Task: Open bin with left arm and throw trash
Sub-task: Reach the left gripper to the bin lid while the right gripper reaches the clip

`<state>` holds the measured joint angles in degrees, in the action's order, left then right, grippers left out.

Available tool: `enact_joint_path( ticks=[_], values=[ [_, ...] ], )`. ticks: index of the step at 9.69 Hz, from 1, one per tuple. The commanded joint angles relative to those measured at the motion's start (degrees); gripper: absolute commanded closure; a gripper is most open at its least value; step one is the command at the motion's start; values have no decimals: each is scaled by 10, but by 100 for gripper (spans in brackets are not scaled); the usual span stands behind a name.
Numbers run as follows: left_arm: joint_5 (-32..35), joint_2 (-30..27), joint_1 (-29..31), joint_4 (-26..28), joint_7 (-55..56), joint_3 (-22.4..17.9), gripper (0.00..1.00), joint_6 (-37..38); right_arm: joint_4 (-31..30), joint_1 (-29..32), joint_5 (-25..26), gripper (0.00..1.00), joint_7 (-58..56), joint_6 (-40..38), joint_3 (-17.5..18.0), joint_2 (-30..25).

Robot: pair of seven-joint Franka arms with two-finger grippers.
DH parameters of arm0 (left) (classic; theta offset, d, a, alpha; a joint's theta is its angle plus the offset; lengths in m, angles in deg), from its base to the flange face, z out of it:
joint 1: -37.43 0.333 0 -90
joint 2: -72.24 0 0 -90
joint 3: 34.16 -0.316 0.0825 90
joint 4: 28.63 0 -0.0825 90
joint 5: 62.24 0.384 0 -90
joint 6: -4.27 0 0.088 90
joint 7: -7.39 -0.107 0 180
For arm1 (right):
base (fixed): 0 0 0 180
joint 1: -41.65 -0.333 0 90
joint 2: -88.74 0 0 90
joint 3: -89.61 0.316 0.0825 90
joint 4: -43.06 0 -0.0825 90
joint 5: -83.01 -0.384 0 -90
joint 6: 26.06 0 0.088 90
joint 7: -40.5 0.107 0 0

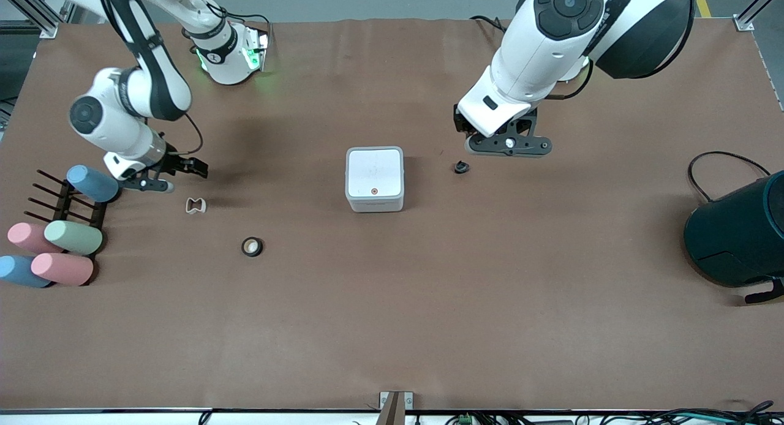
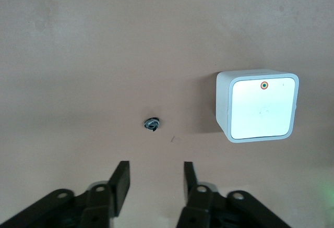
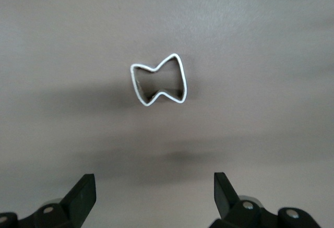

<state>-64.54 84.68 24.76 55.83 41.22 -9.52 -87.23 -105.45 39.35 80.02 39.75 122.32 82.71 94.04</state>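
I see my left gripper (image 2: 155, 178) half-open, empty, over the black lump (image 2: 152, 125); right gripper (image 3: 155, 186) wide, empty, over the hourglass frame (image 3: 158, 80)

Brown table cover (image 1: 392, 327), grey floor at edges, aluminium frame posts (image 1: 37, 15)

At the right arm's end of the table stands a black rack (image 1: 64, 206) with thin prongs. A blue cylinder (image 1: 92, 183) lies on it. Just beside the rack, nearer to the front camera, lie four more cylinders close together: a green one (image 1: 73, 237), a pink one (image 1: 27, 237), another pink one (image 1: 62, 269) and a blue one (image 1: 21, 272). At the left arm's end a big dark teal drum (image 1: 738, 236) stands upright, with a black cable (image 1: 710, 161) looping near it. The table (image 1: 429, 302) has a brown cover.
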Motion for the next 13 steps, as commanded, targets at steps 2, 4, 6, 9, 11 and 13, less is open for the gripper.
enact_joint_path(
  ticks=[2,4,6,9,11,13],
  values=[
    [8,2,-26,-6,-31,1,81,-1,0,3,3,0,-5,62,6,42],
    [40,20,-66,-6,-26,2,90,-29,3,-7,3,0,-5,74,6,45],
    [41,93,-109,-8,-7,1,100,-113,3,-10,3,0,-5,120,7,66],
    [106,202,-158,-11,89,0,100,-239,7,-12,3,1,-15,140,6,80],
    [121,258,-171,-11,130,-3,100,-340,9,-13,3,1,-17,160,7,91],
    [123,282,-184,-10,146,-7,100,-382,18,-13,3,2,-23,160,7,91]
  ],
)
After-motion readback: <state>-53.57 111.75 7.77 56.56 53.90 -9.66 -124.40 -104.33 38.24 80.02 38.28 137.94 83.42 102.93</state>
